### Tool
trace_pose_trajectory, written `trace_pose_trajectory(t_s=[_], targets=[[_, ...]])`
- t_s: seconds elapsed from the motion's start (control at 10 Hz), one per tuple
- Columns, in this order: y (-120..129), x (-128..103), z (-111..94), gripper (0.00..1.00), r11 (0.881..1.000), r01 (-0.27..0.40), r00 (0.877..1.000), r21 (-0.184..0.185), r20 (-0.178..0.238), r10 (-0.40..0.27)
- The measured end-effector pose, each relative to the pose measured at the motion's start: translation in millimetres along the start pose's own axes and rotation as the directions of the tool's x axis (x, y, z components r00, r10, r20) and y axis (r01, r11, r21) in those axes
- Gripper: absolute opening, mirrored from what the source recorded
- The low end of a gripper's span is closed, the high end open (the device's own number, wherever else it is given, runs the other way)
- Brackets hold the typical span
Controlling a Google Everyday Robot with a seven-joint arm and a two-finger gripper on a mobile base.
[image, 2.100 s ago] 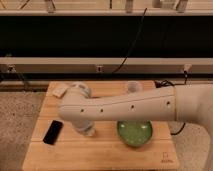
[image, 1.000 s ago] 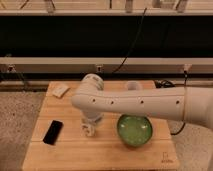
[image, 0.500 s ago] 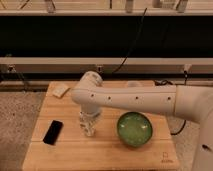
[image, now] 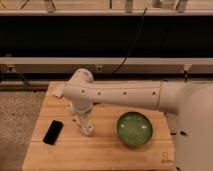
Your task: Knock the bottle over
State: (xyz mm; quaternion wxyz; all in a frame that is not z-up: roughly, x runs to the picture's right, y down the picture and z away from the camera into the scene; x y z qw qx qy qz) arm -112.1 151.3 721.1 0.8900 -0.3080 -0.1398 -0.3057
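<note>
The white robot gripper (image: 84,123) reaches down over the wooden worktop (image: 100,150) (jaws' state and bottle indistinguishable), beside a green glass bowl (image: 134,128).

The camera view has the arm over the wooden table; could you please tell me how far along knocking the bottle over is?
So far: the pincer sits low over the wooden table, between the black phone and green bowl. In hand: a pale tilted shape hangs below the wrist; bottle and pincer cannot be told apart there. Left: no bottle visibly lies flat yet.
</note>
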Motion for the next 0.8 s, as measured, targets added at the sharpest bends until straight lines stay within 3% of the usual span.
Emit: trace_pose_trajectory(t_s=[0.5,0.8], targets=[[-37,-10,10,0.03,0.998,0.068,0.997,0.004,0.029,-0.068],[-23,-10,8,0.03,0.999,0.051,0.999,0.006,0.018,-0.051]])
